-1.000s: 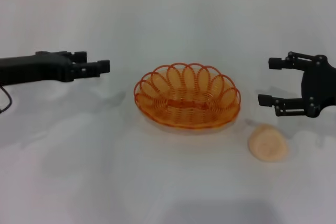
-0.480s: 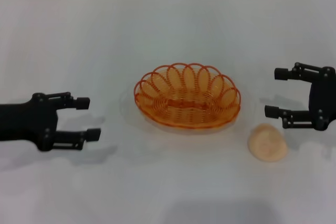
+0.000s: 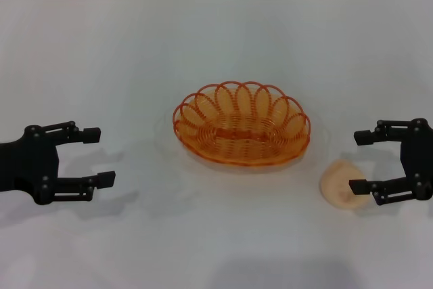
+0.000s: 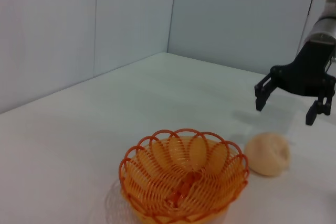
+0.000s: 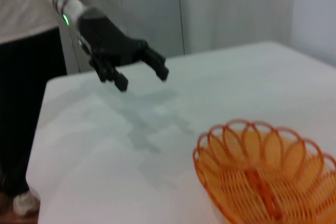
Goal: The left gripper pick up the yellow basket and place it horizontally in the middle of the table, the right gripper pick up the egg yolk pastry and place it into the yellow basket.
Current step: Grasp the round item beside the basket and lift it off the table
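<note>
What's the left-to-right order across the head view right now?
left hand → yellow basket → egg yolk pastry → right hand, open beside the pastry, both hands above the table.

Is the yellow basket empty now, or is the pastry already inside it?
Empty. The yellow basket shows only its bare wire bottom, and the egg yolk pastry lies on the table beside it.

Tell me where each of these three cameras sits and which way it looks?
Head view: high on the robot, looking down at the white table, oval orange-yellow wire basket, left gripper and right gripper.
Left wrist view: low, facing basket, round peach-beige pastry, the right gripper.
Right wrist view: facing basket and left gripper.
All share the basket.
</note>
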`<state>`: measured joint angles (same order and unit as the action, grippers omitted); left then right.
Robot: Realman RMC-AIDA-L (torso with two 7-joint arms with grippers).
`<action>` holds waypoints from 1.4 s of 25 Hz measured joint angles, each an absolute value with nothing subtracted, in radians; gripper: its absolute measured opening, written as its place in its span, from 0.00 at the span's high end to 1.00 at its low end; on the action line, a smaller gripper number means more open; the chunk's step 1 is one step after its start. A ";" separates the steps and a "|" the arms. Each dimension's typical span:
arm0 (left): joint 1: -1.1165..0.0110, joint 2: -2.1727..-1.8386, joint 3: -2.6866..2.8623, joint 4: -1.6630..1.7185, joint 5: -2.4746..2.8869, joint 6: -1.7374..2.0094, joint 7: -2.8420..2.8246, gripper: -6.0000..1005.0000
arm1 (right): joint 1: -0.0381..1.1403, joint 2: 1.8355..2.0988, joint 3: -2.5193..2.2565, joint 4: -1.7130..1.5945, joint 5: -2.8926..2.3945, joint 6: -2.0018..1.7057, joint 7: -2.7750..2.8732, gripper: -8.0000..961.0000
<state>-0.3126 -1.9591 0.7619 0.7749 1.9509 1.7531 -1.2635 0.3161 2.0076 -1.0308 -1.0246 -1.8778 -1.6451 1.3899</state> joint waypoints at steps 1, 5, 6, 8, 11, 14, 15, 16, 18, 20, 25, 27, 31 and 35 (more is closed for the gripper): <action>-0.313 -1.960 0.762 0.774 1.951 1.752 -1.264 0.17 | 0.324 2.007 -1.030 -1.033 -1.902 -1.644 1.415 0.19; -0.326 -1.964 0.761 0.754 1.953 1.745 -1.264 0.17 | 0.345 2.007 -1.035 -1.032 -1.944 -1.631 1.449 0.19; -0.329 -1.967 0.761 0.749 1.954 1.743 -1.263 0.17 | 0.346 2.007 -1.037 -1.030 -1.950 -1.621 1.453 0.19; -0.330 -1.971 0.760 0.748 1.955 1.729 -1.261 0.17 | 0.349 2.007 -1.046 -1.020 -1.965 -1.586 1.456 0.19; -0.331 -1.973 0.759 0.748 1.952 1.718 -1.260 0.17 | 0.349 2.007 -1.058 -1.012 -1.970 -1.569 1.457 0.19; -0.331 -1.977 0.758 0.751 1.949 1.720 -1.258 0.17 | 0.349 2.008 -1.068 -1.007 -1.974 -1.565 1.458 0.19; -0.332 -1.978 0.757 0.753 1.950 1.718 -1.257 0.17 | 0.349 2.008 -1.071 -1.004 -1.977 -1.564 1.460 0.21; -0.331 -1.980 0.756 0.753 1.951 1.716 -1.255 0.17 | 0.350 2.008 -1.073 -1.002 -1.980 -1.561 1.464 0.23; -0.331 -1.981 0.755 0.753 1.953 1.715 -1.254 0.17 | 0.351 2.008 -1.075 -0.998 -1.985 -1.555 1.472 0.27; -0.331 -1.983 0.755 0.753 1.954 1.715 -1.252 0.17 | 0.352 2.008 -1.075 -0.995 -1.986 -1.551 1.477 0.31; -0.331 -1.984 0.757 0.753 1.954 1.715 -1.250 0.17 | 0.352 2.008 -1.077 -0.985 -1.987 -1.546 1.477 0.41; -0.331 -1.984 0.759 0.753 1.955 1.715 -1.250 0.17 | 0.353 2.009 -1.080 -0.984 -1.987 -1.544 1.476 0.50; -0.331 -1.983 0.759 0.753 1.956 1.715 -1.251 0.17 | 0.353 2.009 -1.096 -0.983 -1.987 -1.539 1.475 0.67; -0.330 -1.983 0.759 0.754 1.956 1.714 -1.251 0.17 | 0.354 2.009 -1.115 -0.983 -1.987 -1.525 1.481 0.82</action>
<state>-0.3300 -1.9833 0.7590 0.7538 1.9558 1.7145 -1.2508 0.3543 2.0094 -1.1147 -0.9832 -1.9866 -1.5245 1.4810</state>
